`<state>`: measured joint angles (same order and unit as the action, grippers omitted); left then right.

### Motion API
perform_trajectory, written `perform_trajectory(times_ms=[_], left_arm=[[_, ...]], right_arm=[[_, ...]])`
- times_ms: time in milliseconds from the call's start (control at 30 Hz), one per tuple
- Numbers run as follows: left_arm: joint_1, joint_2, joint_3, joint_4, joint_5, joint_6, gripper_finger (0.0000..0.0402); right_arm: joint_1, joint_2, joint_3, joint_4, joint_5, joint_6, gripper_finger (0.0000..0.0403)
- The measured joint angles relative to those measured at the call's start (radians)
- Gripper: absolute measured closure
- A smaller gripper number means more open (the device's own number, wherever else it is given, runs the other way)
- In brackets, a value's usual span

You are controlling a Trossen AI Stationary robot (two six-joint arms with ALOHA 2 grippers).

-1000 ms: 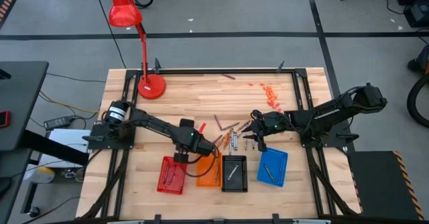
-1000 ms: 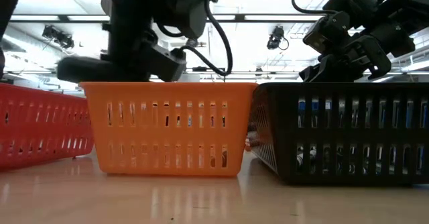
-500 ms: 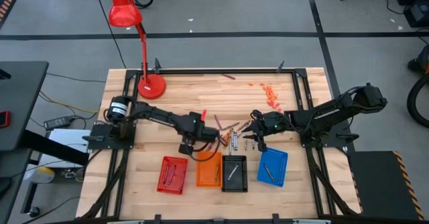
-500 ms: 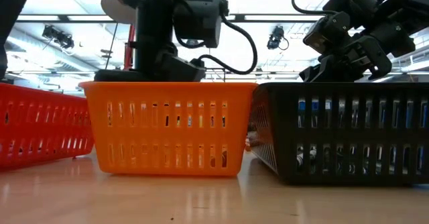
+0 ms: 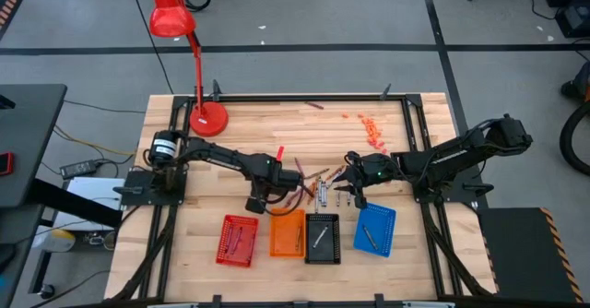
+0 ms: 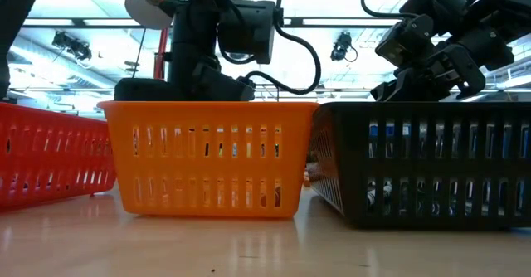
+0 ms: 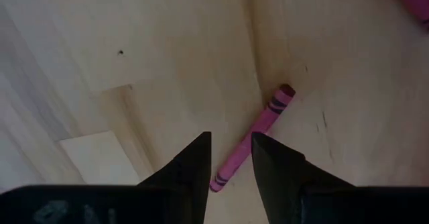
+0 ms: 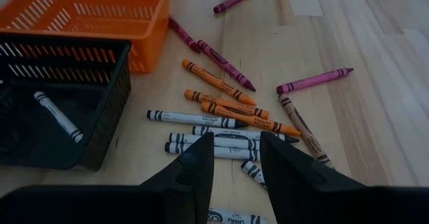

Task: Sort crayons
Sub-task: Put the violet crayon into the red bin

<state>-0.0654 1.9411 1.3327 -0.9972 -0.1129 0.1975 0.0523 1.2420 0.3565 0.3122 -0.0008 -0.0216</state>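
A wooden table (image 5: 258, 128) is seen from above, with a red lamp (image 5: 175, 20) at its far left. Four mesh trays are lined up along the near edge: a red tray (image 5: 237, 241), an orange tray (image 5: 287, 234), a black tray (image 5: 322, 239) and a blue tray (image 5: 374, 231).

The crayons (image 8: 228, 117) are scattered in a loose pile on the bare wood just beyond the orange and black trays. Maroon, orange, white and brown ones are seen, each wrapped in a paper label with dark bands. Writing is printed on the labels, but it cannot be read. One white crayon (image 8: 58, 116) is lying inside the black tray. A single stick is also seen in each of the orange and blue trays, and about two in the red tray.

The left arm is stretched from the table's left edge toward the centre, with its wrist bent downward. The left gripper (image 7: 230, 163) is held just above the wood at the left of the pile, its fingers (image 7: 194, 163) slightly parted on either side of a pink crayon (image 7: 253, 135) that lies flat. Nothing is gripped.

The right arm is extended from the right edge toward the centre. The right gripper (image 8: 232, 160) is poised over the white crayons at the right of the pile, with its fingers a little apart and empty.
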Motion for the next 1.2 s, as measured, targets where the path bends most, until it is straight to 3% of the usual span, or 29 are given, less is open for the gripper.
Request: perform_trajectory(times_ms=[367, 800, 1100, 1200], left_arm=[[0.0, 0.0, -0.003, -0.023, 0.003, 0.024, 0.0283], [-0.025, -0.007, -0.128, 0.057, 0.005, 0.033, 0.0288], [-0.026, -0.005, -0.129, 0.049, 0.048, -0.022, 0.0378], [-0.026, -0.004, -0.129, 0.047, 0.05, -0.061, 0.0385]], right_arm=[[0.0, 0.0, 0.0, -0.004, 0.0, 0.0, 0.0278], [0.0, 0.0, 0.0, 0.002, -0.001, 0.0, 0.0278], [0.0, 0.0, 0.0, 0.006, -0.001, 0.0, 0.0278], [0.0, 0.0, 0.0, 0.005, -0.001, 0.0, 0.0278]])
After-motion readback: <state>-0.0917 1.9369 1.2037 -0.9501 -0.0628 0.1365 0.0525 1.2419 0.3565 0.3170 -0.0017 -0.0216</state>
